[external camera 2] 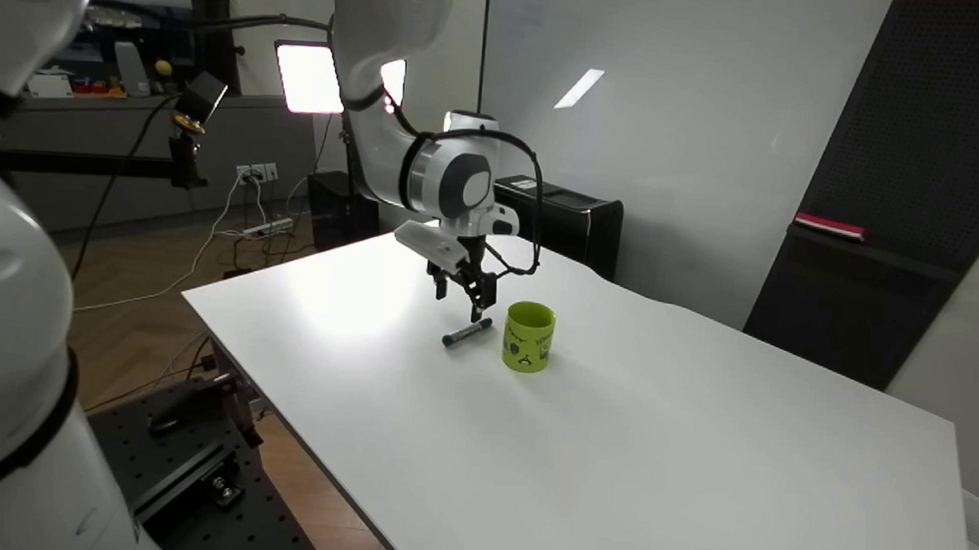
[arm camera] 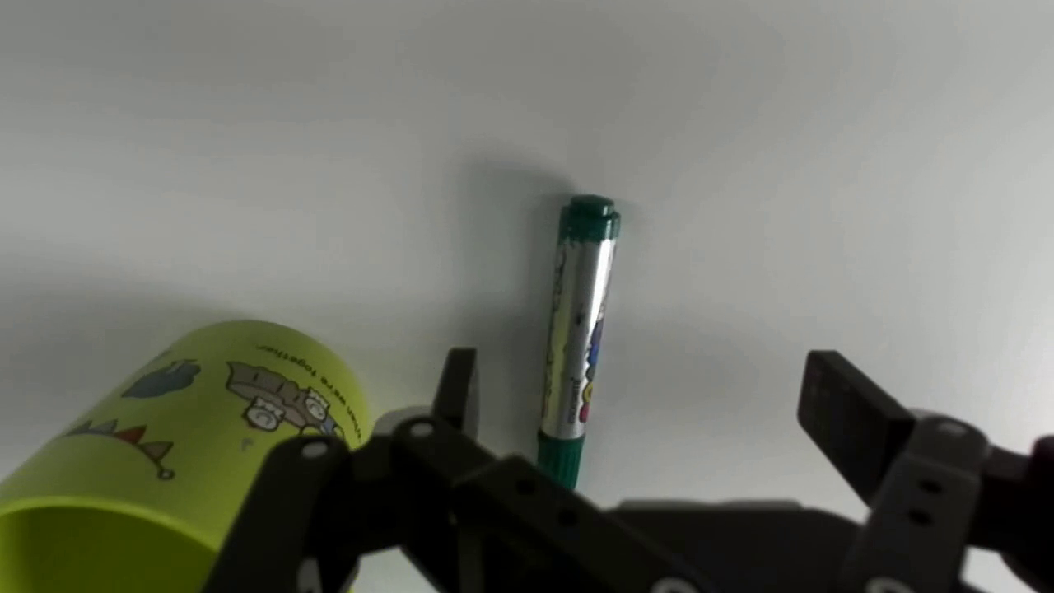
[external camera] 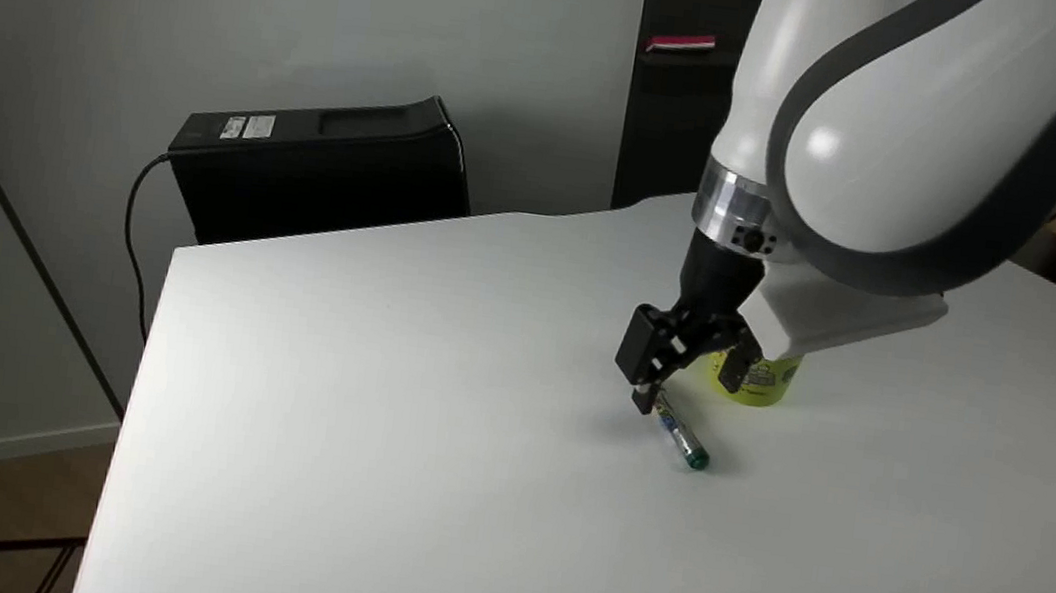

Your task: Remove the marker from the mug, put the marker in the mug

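Observation:
The marker (arm camera: pixel 578 329) has a silver body and dark green ends. It lies flat on the white table beside the mug, also seen in both exterior views (external camera: pixel 684 441) (external camera 2: pixel 467 333). The yellow-green mug (external camera 2: pixel 528 347) stands upright with printed drawings on its side. It shows at the lower left of the wrist view (arm camera: pixel 206 412) and is partly hidden behind the gripper in an exterior view (external camera: pixel 767 381). Its handle is not visible. My gripper (arm camera: pixel 644 391) is open and empty above the marker, which lies between the fingers, nearer the mug-side finger. The gripper shows in both exterior views (external camera: pixel 690 389) (external camera 2: pixel 458 302).
The white table (external camera: pixel 347 456) has its edges in both exterior views. A black box-like unit (external camera: pixel 332 172) stands beyond the table's far edge, by the grey wall panel. A red item (external camera 2: pixel 830 226) rests on a dark shelf behind the table.

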